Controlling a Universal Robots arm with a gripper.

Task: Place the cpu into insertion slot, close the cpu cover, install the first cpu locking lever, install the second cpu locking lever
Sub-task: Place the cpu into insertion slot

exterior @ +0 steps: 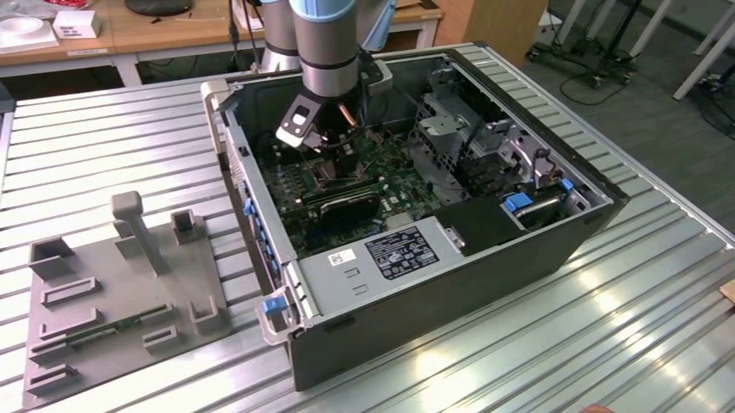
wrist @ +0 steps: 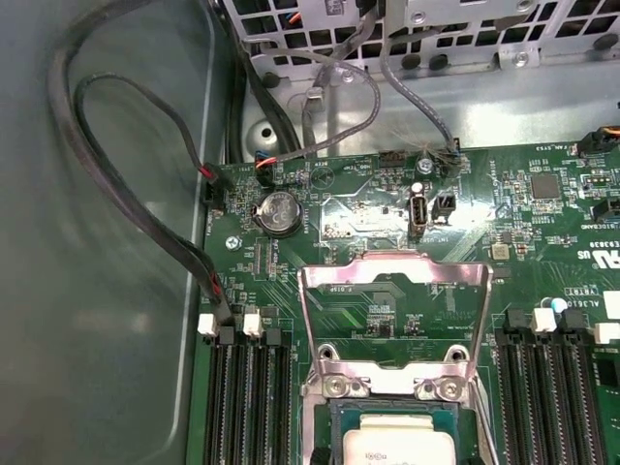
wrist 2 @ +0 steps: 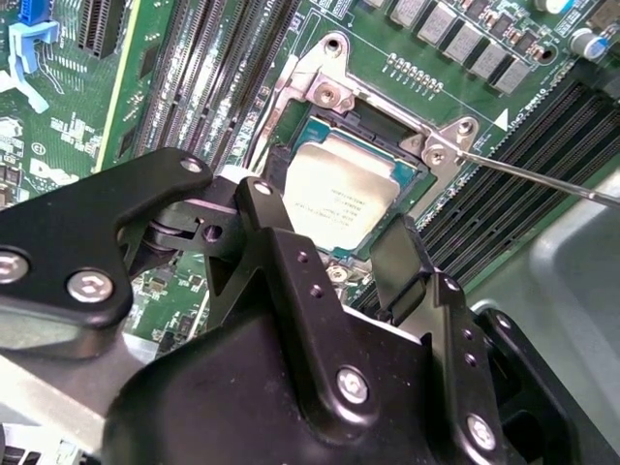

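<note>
The cpu (wrist 2: 341,199) lies flat in the insertion slot (wrist 2: 360,118), its pale face up, ringed by green board; the first wrist view shows the cpu (wrist: 399,448) too. The cpu cover (wrist: 387,262) stands swung open beyond the slot, a silvery frame with a cut-out centre. A thin wire locking lever (wrist 2: 542,179) sticks out raised from the slot's corner. My gripper (wrist 2: 329,228) hovers just above the cpu, open, its black fingers (wrist 2: 260,205) apart with nothing between them. In the exterior view the gripper (exterior: 319,148) reaches down into the computer case over the board.
The case walls (exterior: 460,258) close in around the board. Long black memory slots (wrist: 247,397) flank the socket. Black cables (wrist: 126,194) loop along one wall. A drive cage (exterior: 483,146) fills the exterior view's right. A grey fixture plate (exterior: 115,301) lies on the slatted table.
</note>
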